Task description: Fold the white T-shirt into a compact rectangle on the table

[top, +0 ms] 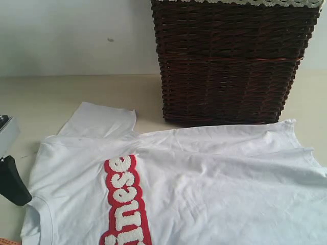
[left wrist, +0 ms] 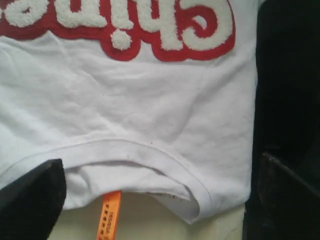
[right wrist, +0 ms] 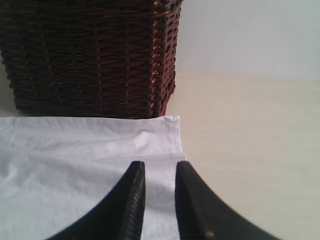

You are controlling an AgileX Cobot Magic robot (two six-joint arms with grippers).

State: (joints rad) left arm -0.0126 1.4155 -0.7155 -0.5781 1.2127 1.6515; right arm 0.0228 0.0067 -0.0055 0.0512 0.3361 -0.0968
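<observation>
Looking closely, we see our left gripper [left wrist: 160, 165] wide open over the collar and our right gripper [right wrist: 159, 170] narrowly parted, grasping nothing. One shirt [top: 204, 173] lies on the table [top: 41, 97], near one basket [top: 230, 61].

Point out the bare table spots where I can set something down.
Free: the table left of the basket, behind the sleeve; also the stretch right of the basket, beside the hem. Crowded: the front, covered by the T-shirt.

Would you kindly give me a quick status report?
Left gripper open at collar. Right gripper narrowly open over hem. Shirt flat, unfolded. Basket beside shirt.
</observation>
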